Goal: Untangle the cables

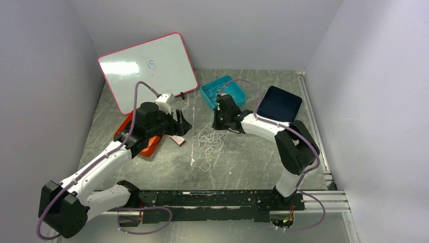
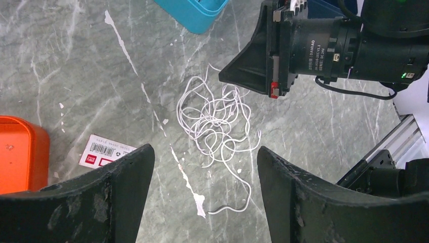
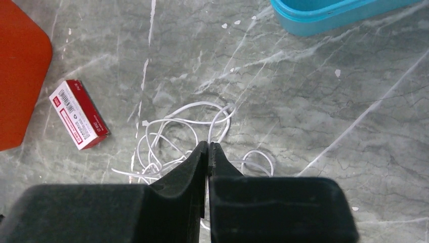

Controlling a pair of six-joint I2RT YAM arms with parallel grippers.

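Observation:
A white cable [image 1: 209, 142] lies in a loose tangle on the grey marble table, and it shows in the left wrist view [image 2: 215, 121] and the right wrist view [image 3: 167, 126]. My right gripper [image 3: 208, 144] sits at the tangle's far edge, jaws pressed together on a strand of it. Seen from above, the right gripper [image 1: 218, 121] is just below the teal tray. My left gripper [image 2: 202, 152] hangs open to the left of the tangle, nothing between its fingers; the cable's loose end lies on the table on the near side of the tangle. Dark cables [image 1: 217, 88] lie in the teal tray.
The teal tray [image 1: 242, 96] and a dark blue tray [image 1: 282, 104] stand at the back. An orange tray [image 1: 152, 147] lies under the left arm, with a small red box [image 1: 177, 140] beside it. A whiteboard [image 1: 146, 71] leans at the back left.

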